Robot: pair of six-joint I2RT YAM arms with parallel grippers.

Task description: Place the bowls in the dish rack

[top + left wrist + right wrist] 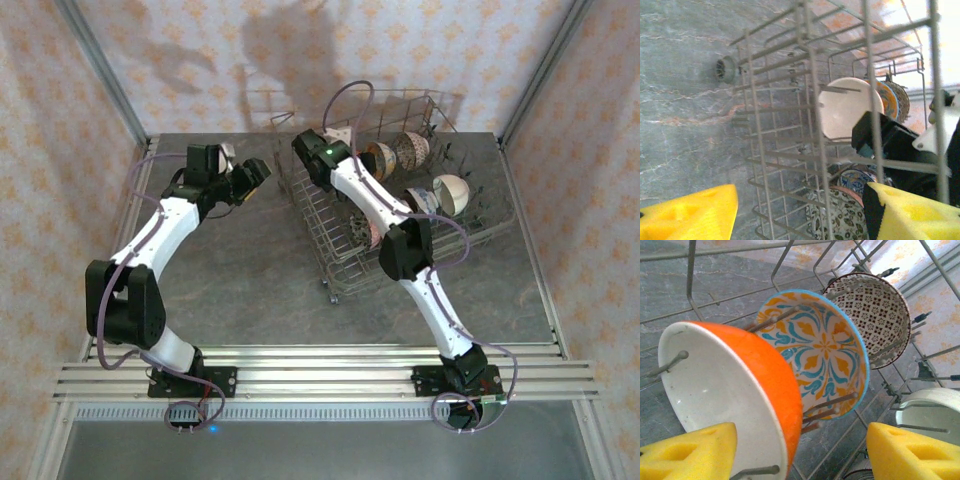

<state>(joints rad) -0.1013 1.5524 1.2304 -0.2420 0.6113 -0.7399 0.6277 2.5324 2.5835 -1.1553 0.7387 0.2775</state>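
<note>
The right gripper [801,437] stands open inside the dish rack [308,215]. Its yellow pads [690,455] sit well apart and clamp nothing. The orange bowl [765,375] lies across the gap, close against the pad at the lower left of the wrist view, but we see it carried on the tines [670,362], not by the gripper. We judge this bowl to be seated: it stands on edge, its white inside turned toward the wrist camera, and the tines crossing its rim keep it from rolling.

Just behind it, in the same row and also on edge, stand the blue-and-orange bowl [820,350] and then the brown lattice bowl [872,307]. Setting them face to back in one row leaves room in the rack for other dishes. A cream bowl [932,410] sits in the neighbouring row, to the right in this view.

The left gripper [800,205] is also open and holds nothing. It hovers over the worktop [250,290] just outside the rack's left wall, clear of the wire, where we judge it cannot foul the right arm.

For the next move we recommend drawing the right gripper straight back between the wires. A sideways move risks catching the orange rim and tipping the row
</note>
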